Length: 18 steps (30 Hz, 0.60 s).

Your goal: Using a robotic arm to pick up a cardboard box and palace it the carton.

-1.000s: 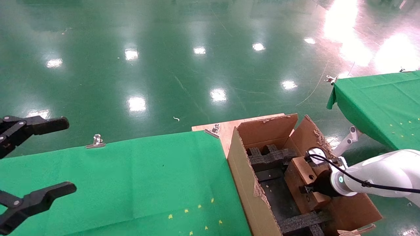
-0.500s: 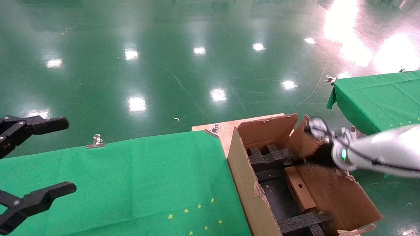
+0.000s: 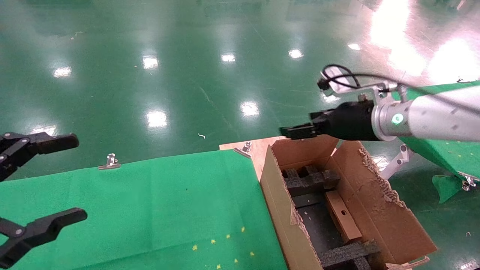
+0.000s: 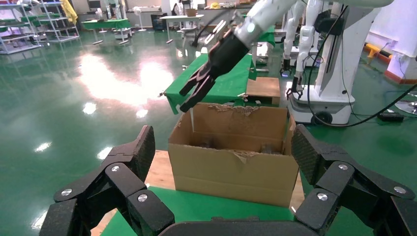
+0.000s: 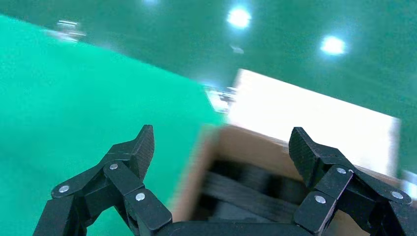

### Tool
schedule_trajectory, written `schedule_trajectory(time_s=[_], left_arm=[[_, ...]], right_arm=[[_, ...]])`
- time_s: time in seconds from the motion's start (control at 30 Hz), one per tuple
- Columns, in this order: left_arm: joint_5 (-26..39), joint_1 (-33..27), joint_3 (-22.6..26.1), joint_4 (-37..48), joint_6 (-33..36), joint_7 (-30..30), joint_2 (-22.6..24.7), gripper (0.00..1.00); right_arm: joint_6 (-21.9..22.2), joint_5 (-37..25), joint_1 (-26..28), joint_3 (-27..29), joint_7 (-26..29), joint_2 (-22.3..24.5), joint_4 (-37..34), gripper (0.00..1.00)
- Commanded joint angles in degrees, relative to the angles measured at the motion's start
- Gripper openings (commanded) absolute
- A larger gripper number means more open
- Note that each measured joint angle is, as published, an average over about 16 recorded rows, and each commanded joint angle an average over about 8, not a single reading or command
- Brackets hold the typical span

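The small brown cardboard box (image 3: 343, 215) with a round hole lies inside the large torn-flapped carton (image 3: 277, 195), between black foam inserts (image 3: 309, 180). My right gripper (image 3: 296, 131), on the white robotic arm, is open and empty, hovering above the carton's far end. In the right wrist view it (image 5: 223, 142) looks down on the carton's (image 5: 246, 147) far corner. My left gripper (image 3: 75, 178) is open and empty, parked over the green table at the left. In the left wrist view it (image 4: 223, 147) faces the carton (image 4: 231, 169), with the right gripper (image 4: 192, 93) above; the box is hidden there.
The carton stands on a wooden board (image 3: 258, 148) beside the green-clothed table (image 3: 150, 202), whose cloth is held by metal clips (image 3: 110, 162). A second green table (image 3: 431, 108) stands at the right behind my right arm. Glossy green floor lies beyond.
My right gripper let go of the cardboard box, rose out of the carton and moved toward its far end. The box now rests in the carton. The left gripper has not moved.
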Motion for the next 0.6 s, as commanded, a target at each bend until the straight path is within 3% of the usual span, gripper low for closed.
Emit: schedule_trajectory(time_s=[0.03, 0.23, 0.6], left_arm=[[0.00, 0.00, 0.00, 0.00, 0.00, 0.00, 0.00, 1.00], [0.00, 0.01, 0.00, 0.02, -0.01, 0.00, -0.01, 1.00], [0.00, 0.01, 0.00, 0.01, -0.01, 0.00, -0.01, 1.00]], right_arm=[[-2.50, 6.53, 1.30, 1.54, -4.45, 0.51, 0.25, 1.00], [-6.80, 14.43, 2.48, 3.67, -9.23, 1.57, 0.22, 1.00], [-6.19, 12.84, 0.94, 4.18, -8.84, 0.94, -0.18, 1.00]])
